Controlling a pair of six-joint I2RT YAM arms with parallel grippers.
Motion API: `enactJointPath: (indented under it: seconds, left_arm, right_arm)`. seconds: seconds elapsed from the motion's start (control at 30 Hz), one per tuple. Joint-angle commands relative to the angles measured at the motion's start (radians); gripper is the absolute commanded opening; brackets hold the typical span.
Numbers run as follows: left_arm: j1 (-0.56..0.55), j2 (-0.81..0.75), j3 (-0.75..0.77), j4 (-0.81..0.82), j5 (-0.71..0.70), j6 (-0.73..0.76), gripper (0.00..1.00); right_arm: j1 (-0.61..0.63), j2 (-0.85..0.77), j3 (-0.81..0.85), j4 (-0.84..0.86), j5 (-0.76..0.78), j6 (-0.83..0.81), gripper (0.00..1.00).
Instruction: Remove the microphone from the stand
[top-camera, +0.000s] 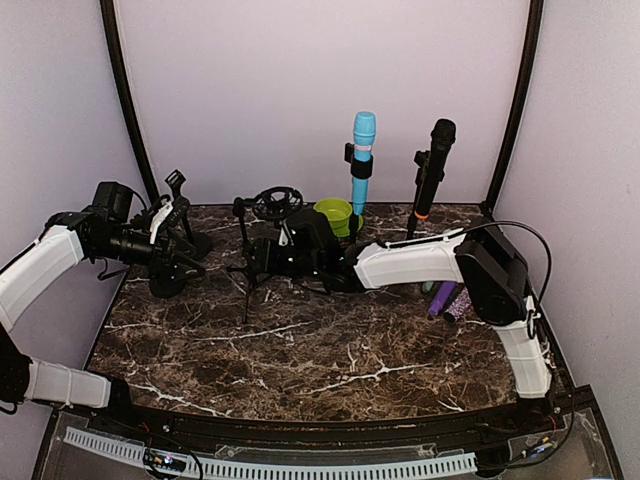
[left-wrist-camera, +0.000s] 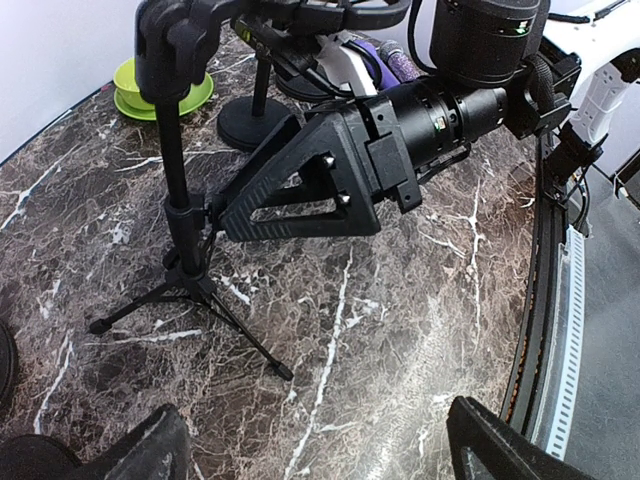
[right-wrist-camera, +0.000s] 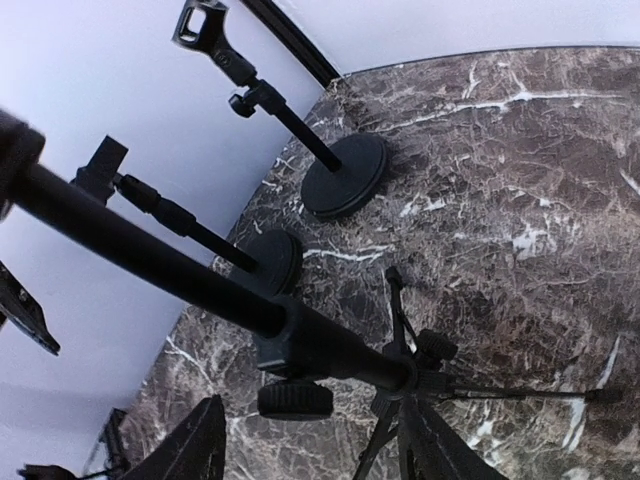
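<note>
A blue microphone (top-camera: 362, 150) and a black microphone (top-camera: 432, 170) stand upright in clips on stands at the back of the table. A black tripod stand (top-camera: 247, 262) with a round shock mount (top-camera: 277, 203) stands left of centre. My right gripper (top-camera: 262, 258) is open, its fingers either side of the tripod's pole (right-wrist-camera: 330, 345) near the clamp knob (right-wrist-camera: 295, 398); one of its fingers (left-wrist-camera: 300, 190) lies beside the pole (left-wrist-camera: 178, 210). My left gripper (top-camera: 190, 262) is open and empty above the table (left-wrist-camera: 320, 450), near two round-base stands.
Two round-base stands (right-wrist-camera: 345, 175) (right-wrist-camera: 270, 260) with empty clips stand at the left by the wall. A green cup (top-camera: 335, 215) sits at the back centre. Purple objects (top-camera: 445, 298) lie at the right. The marble table (top-camera: 300, 350) has a raised front rail.
</note>
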Motion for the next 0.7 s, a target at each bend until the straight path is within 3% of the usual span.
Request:
enactJointPath:
  seconds: [0.0, 0.1, 0.17, 0.27, 0.47, 0.67]
  left_arm:
    - [0.005, -0.009, 0.028, -0.027, -0.002, 0.010, 0.92]
    - [0.004, -0.010, 0.028, -0.028, 0.002, 0.009, 0.92]
    - [0.004, -0.010, 0.027, -0.027, 0.004, 0.006, 0.92]
    - [0.005, -0.012, 0.029, -0.025, 0.004, 0.007, 0.92]
    - [0.004, 0.002, 0.033, -0.014, 0.014, -0.008, 0.92]
    - [0.004, 0.065, 0.063, 0.032, 0.037, -0.044, 0.91]
  right_arm:
    - [-0.036, -0.054, -0.073, 0.175, -0.168, 0.152, 0.65]
    - [-0.059, -0.037, -0.103, 0.258, -0.168, 0.152, 0.65]
    - [-0.063, -0.030, -0.120, 0.283, -0.303, 0.287, 0.65]
    - [-0.064, -0.045, -0.188, 0.337, -0.312, 0.316, 0.65]
    - [-0.062, -0.118, -0.391, 0.476, -0.259, 0.347, 0.64]
    - [-0.060, -0.228, -0.535, 0.458, -0.169, 0.291, 0.63]
